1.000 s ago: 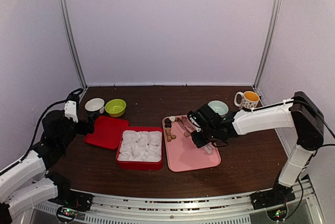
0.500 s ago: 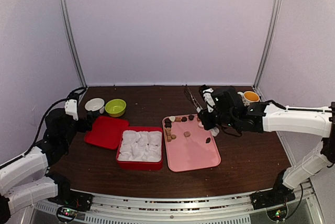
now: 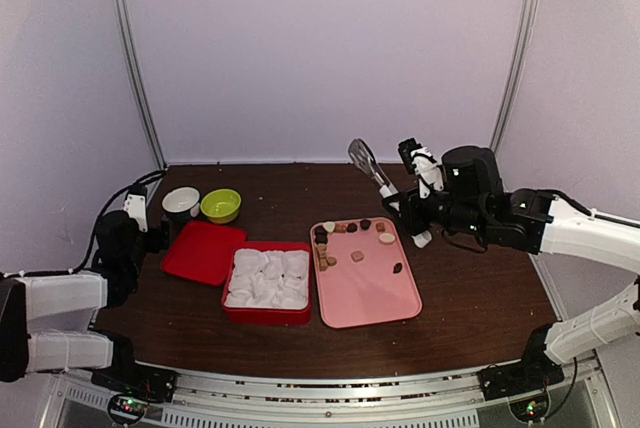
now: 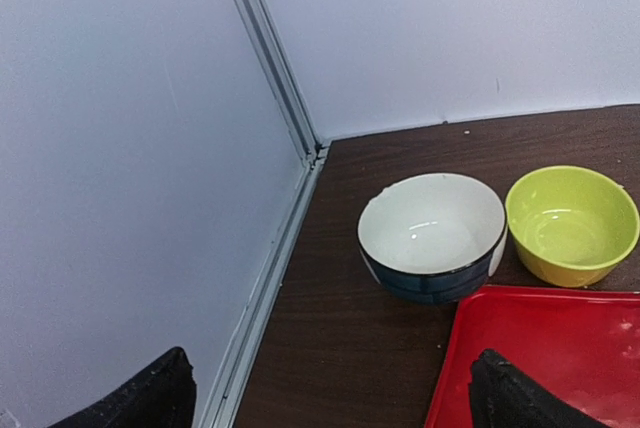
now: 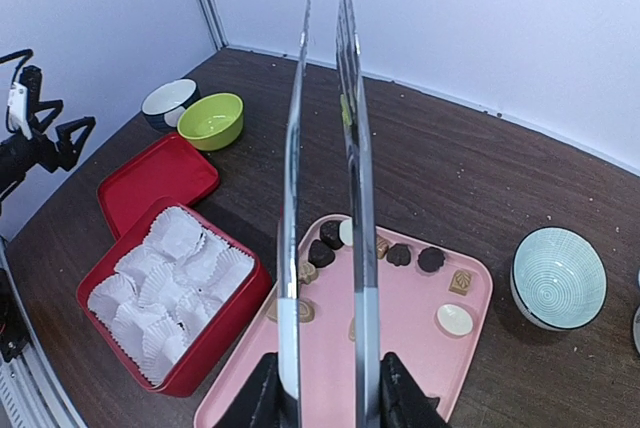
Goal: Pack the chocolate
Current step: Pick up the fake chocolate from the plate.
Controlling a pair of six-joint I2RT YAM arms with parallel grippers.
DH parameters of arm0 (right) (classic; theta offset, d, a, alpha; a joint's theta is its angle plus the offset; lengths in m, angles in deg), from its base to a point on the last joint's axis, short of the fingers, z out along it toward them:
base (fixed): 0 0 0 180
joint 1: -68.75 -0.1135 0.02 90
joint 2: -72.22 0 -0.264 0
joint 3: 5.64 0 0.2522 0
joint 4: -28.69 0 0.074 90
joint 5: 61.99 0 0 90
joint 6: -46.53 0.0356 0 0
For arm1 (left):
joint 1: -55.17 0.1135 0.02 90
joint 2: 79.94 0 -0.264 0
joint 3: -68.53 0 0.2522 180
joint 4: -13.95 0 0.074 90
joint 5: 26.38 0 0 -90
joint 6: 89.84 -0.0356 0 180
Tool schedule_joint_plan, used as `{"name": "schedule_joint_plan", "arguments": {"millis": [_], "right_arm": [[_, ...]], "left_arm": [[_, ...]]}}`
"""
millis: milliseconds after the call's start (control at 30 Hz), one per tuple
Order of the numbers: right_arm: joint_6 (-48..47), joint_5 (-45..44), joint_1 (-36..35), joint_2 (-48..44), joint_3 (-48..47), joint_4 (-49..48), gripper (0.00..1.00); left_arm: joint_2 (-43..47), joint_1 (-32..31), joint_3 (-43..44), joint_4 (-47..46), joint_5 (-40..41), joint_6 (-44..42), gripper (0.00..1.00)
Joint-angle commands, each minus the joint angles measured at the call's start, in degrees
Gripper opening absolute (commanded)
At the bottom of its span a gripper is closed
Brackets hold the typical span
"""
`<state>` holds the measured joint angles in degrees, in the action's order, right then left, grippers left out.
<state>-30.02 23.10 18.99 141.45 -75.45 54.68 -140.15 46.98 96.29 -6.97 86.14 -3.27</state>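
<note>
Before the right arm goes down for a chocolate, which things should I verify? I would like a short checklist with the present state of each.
1. Tongs held by the right gripper: ok, the gripper is closed on their handle end.
2. Tongs blades apart and empty: ok, nothing shows between them.
3. Chocolate reachable: ok, loose pieces lie on the pink tray.
4. Red box open, with paper cups free: ok, no piece visible in them.
5. Left gripper out of the way: ok, it is open, near the white bowl.
6. Tongs low over a piece: not ok, they are raised well above the tray.
</note>
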Motion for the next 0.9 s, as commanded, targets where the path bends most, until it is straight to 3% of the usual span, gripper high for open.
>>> {"name": "schedule_joint_plan", "arguments": {"millis": [0, 167, 267, 400, 567, 867], "right_arm": [[0.7, 3.2, -0.1, -3.3, 1.0, -0.4, 0.27], [1.8, 3.1, -0.1, -6.0, 2.2, 1.1, 0.27], [1.7, 4.5, -0.1, -7.4, 4.1, -0.3, 0.27], [2.7, 4.6, -0.1, -9.0, 6.1, -0.8, 0.21], [3.0, 5.0, 0.0, -10.1, 6.5, 3.1, 0.2], [6.8, 6.0, 0.9, -11.7, 11.2, 5.5, 0.17]], "left_arm": [[-7.4, 1.0, -0.3, -17.4, -0.7, -2.4, 0.98], [-13.7, 1.2, 1.0, -23.5, -1.2, -3.7, 0.98], [-18.9, 1.8, -0.5, -32.2, -2.2, -4.6, 0.98], [-18.6, 3.0, 0.2, -29.9, -4.3, -3.4, 0.98], [-19.8, 6.2, 1.1, -27.7, -10.1, -1.1, 0.98], [-21.7, 6.6, 1.8, -28.5, -7.9, 0.0, 0.98]]}}
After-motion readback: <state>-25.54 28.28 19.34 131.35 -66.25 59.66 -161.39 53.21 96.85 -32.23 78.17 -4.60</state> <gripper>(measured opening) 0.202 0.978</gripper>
